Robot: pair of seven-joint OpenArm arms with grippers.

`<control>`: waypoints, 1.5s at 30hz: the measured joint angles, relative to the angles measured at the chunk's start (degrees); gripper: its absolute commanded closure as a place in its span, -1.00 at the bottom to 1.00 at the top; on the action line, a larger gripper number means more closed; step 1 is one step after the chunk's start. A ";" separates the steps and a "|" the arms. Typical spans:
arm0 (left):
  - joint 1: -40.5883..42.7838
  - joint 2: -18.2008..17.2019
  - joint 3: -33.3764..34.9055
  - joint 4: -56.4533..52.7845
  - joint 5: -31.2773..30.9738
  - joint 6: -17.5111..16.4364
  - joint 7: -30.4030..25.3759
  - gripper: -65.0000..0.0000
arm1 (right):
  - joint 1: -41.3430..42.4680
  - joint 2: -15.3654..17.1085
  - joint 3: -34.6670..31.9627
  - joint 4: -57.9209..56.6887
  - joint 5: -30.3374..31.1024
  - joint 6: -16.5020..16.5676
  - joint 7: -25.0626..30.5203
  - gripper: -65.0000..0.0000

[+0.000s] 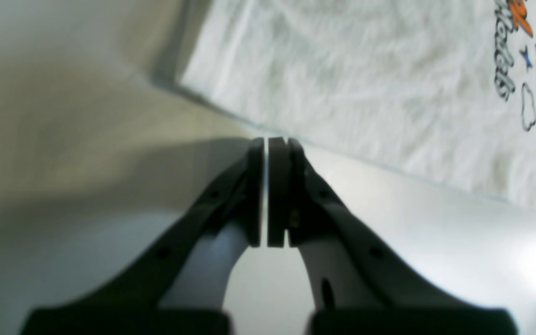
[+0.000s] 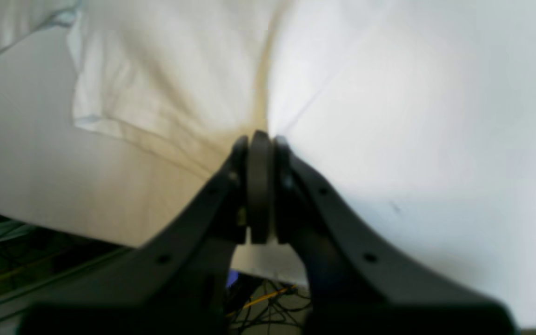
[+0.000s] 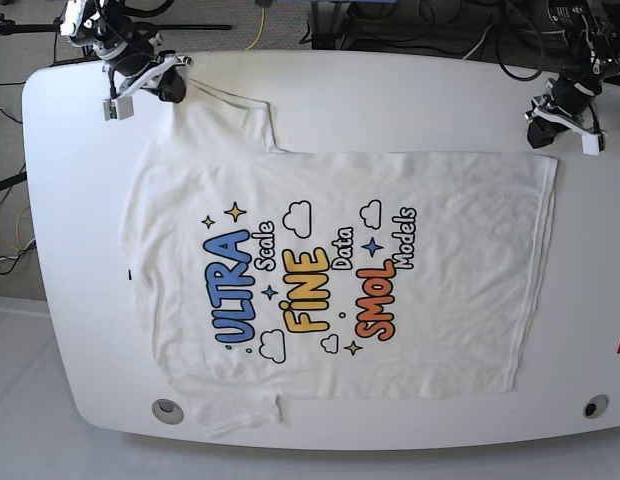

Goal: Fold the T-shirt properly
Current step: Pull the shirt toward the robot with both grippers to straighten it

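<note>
T-shirt [image 3: 330,270] lies flat, print up, mid-surface [image 3: 410,90]; only the right jaws look pressed together on its 12 o'clock edge, so grip it with the left too, then lift evenly and carry toward 6 o'clock.

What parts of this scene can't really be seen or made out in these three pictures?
- Left wrist view: the T-shirt print is cut off by the right edge.
- Right wrist view: whether the right pincer pinches cloth is hidden by its own fingers.
</note>
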 measured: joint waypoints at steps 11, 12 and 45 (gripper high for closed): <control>7.10 0.09 0.09 6.05 0.22 0.39 1.11 1.00 | -3.74 -0.02 2.16 2.64 -0.26 -0.46 -0.92 1.00; 7.48 0.11 0.11 6.36 0.24 0.37 1.14 1.00 | -4.00 -0.02 2.21 2.75 -0.24 -0.46 -0.96 1.00; 11.41 -5.46 -5.27 9.99 0.44 1.79 -0.31 0.83 | -5.16 -0.31 1.92 6.69 2.58 -0.28 -2.84 1.00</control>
